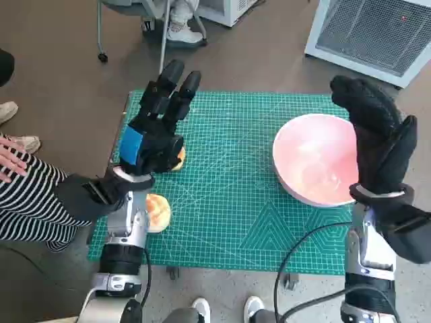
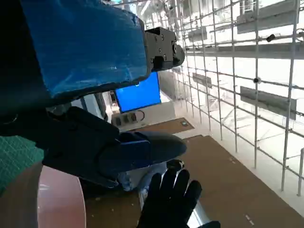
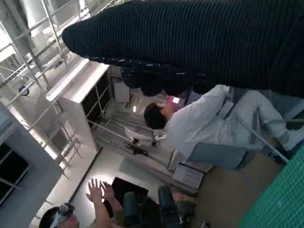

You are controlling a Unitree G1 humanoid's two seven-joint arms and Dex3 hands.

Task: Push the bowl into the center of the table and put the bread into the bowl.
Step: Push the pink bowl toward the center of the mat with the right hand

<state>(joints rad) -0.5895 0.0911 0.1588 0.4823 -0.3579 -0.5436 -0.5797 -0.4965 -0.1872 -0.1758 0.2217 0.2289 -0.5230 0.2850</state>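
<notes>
The pink bowl [image 1: 315,161] stands on the right side of the green mat [image 1: 229,202], with its rim [image 2: 57,199] also showing in the left wrist view. My right hand [image 1: 378,134], gloved [image 2: 170,202], is raised at the bowl's right edge with its fingers stretched up, holding nothing. My left hand [image 1: 156,131] hovers over the mat's left part, fingers spread and extended. One piece of bread [image 1: 179,160] peeks out from under its palm. A second piece of bread [image 1: 159,212] lies nearer me, partly hidden by my left forearm.
A person in a striped sleeve [image 1: 30,198] sits close at the table's left edge. A white grilled appliance [image 1: 374,30] stands on the floor at the far right. Feet [image 1: 183,30] show beyond the table. A black cable [image 1: 296,249] crosses the near edge.
</notes>
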